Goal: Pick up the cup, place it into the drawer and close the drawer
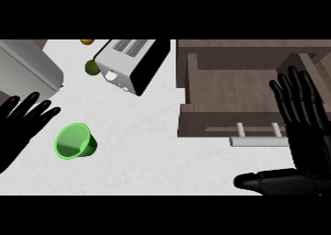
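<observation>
While the white tabletop (147,151) is filling most of the frame, the brown drawer (228,92) is standing pulled open in the upper right, its inside bare and its pale handle (259,141) jutting out toward the lower edge. At the upper left corner a grey appliance (22,69) is sitting, and right of it a white toaster (130,62) is lying at a slant near the top middle. The right hand (310,137) is rising along the right side of the frame, its fingers (293,96) spreading straight over the drawer's right part, thumb sticking out to the left near the bottom, holding nothing. The left hand (15,128) is showing at the left edge, fingers straight and fanned, also holding nothing. The green cup (75,141) is standing upright on the tabletop at centre left, just right of the left hand and well apart from the drawer. A small green fruit (91,67) is peeking out beside the toaster, with a yellow one (87,41) at the top.
</observation>
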You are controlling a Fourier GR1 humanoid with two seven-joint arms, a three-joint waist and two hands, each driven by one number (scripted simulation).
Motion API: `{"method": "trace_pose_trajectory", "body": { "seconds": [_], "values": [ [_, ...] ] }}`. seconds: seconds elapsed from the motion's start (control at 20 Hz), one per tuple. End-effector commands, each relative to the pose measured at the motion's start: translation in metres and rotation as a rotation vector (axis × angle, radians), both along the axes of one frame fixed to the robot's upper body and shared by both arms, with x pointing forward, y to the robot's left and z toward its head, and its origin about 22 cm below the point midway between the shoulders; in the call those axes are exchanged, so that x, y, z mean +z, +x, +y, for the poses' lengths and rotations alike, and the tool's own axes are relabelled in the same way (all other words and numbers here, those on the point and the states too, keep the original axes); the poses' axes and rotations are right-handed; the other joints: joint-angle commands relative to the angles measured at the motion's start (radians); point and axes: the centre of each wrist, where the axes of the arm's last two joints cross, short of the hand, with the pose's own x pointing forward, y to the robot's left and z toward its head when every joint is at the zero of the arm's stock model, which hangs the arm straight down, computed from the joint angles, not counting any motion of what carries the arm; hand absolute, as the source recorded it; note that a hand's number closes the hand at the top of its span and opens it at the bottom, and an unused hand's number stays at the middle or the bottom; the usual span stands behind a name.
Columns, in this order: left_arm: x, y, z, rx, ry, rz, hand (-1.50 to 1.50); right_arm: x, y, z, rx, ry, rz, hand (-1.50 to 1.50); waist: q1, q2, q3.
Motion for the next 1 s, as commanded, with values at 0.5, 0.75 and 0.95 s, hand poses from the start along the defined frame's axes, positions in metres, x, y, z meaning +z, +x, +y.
{"method": "trace_pose_trajectory", "body": {
  "seconds": [0.5, 0.75, 0.95],
  "values": [
    [-0.020, 0.011, 0.002, 0.043, 0.036, 0.064, -1.50, 0.007, 0.005, -0.011, -0.010, 0.024, -0.002, -1.50, 0.000, 0.000, 0.000],
    [-0.032, 0.023, 0.013, 0.035, 0.087, 0.087, -1.50, 0.005, 0.012, -0.008, 0.005, 0.006, 0.001, -1.50, 0.000, 0.000, 0.000],
    [-0.057, 0.016, 0.043, 0.064, 0.118, 0.121, -1.50, -0.005, 0.010, 0.001, -0.009, -0.004, -0.009, -1.50, -0.001, 0.001, 0.000]
  ]
}}
